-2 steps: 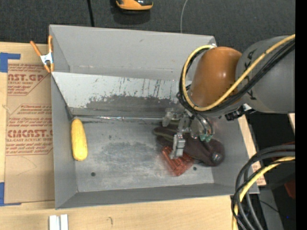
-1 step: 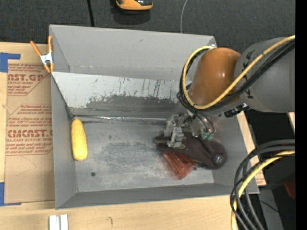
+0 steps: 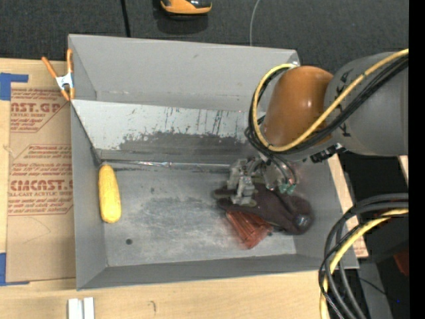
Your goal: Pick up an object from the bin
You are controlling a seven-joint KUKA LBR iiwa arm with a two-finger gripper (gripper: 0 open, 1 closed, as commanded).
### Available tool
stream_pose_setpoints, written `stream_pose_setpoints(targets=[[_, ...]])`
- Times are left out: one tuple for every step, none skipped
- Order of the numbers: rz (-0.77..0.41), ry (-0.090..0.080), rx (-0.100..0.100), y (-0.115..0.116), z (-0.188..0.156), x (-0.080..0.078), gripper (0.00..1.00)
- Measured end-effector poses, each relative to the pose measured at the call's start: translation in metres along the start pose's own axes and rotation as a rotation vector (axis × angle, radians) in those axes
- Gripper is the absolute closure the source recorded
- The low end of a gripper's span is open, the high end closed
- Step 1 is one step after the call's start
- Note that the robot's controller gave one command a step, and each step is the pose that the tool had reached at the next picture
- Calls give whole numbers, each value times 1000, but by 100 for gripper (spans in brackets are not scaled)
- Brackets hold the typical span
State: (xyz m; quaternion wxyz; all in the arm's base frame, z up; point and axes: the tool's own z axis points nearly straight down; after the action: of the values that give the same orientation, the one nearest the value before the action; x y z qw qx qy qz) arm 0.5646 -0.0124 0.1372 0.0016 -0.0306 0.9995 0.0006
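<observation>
My gripper [image 3: 240, 190] is low in the right half of the bin, under the orange wrist cover, its metal fingers pointing down and left. It sits right on top of a dark brown, elongated lumpy object [image 3: 282, 210] that stretches from beneath the fingers toward the bin's right wall. A reddish, translucent ridged piece [image 3: 248, 230] lies just in front of the dark object, touching it. A yellow corn cob [image 3: 109, 193] lies lengthwise along the left wall, far from the gripper.
The arm and its orange cover with looped cables hang over the bin's right rear part. Bare scuffed floor spreads between the corn cob and the gripper.
</observation>
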Motion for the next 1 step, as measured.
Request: stream_pose_setpoints(targets=[[1, 5, 1, 7, -38, -18, 100]])
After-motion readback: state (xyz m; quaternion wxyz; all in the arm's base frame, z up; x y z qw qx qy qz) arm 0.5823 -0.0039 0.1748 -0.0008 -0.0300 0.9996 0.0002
